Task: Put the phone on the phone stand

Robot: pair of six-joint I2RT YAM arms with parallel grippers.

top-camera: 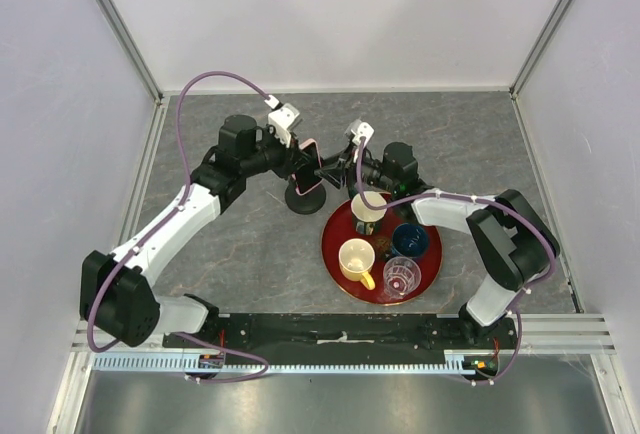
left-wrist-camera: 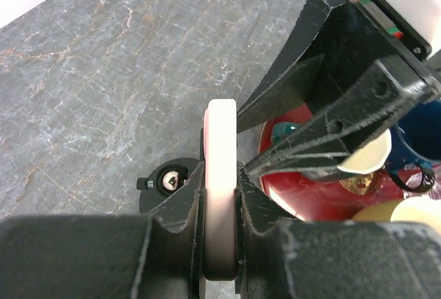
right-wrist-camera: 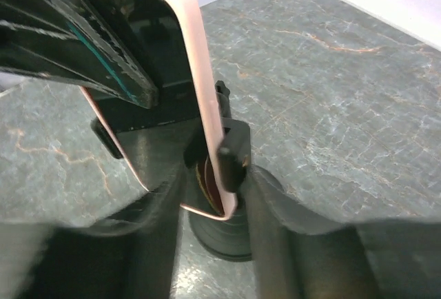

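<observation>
Pink-rimmed with a black screen, the phone [top-camera: 311, 166] is held upright on edge above the grey stone-patterned worktop [top-camera: 230, 254], at about the centre of the overhead view. It is clamped firmly between the left fingers [left-wrist-camera: 172, 216], which are pressed against its two flat faces. The phone stand [top-camera: 302, 201], black with a round base, is seen just beneath the phone, at six o'clock from it. In the right wrist view the phone's lower corner is seen against the stand's small clamp head [right-wrist-camera: 234, 154]; whether it is seated there cannot be told. The right fingers [right-wrist-camera: 303, 244], blurred and parted, are placed either side of the phone's lower end and the stand, and whether they press on either cannot be told. A red tray [top-camera: 330, 244] is set at four o'clock from the stand, just beside it. On it are carried a yellow cup [top-camera: 357, 259], a cream cup [top-camera: 367, 209], a blue cup [top-camera: 409, 241] and a clear glass [top-camera: 401, 276].
</observation>
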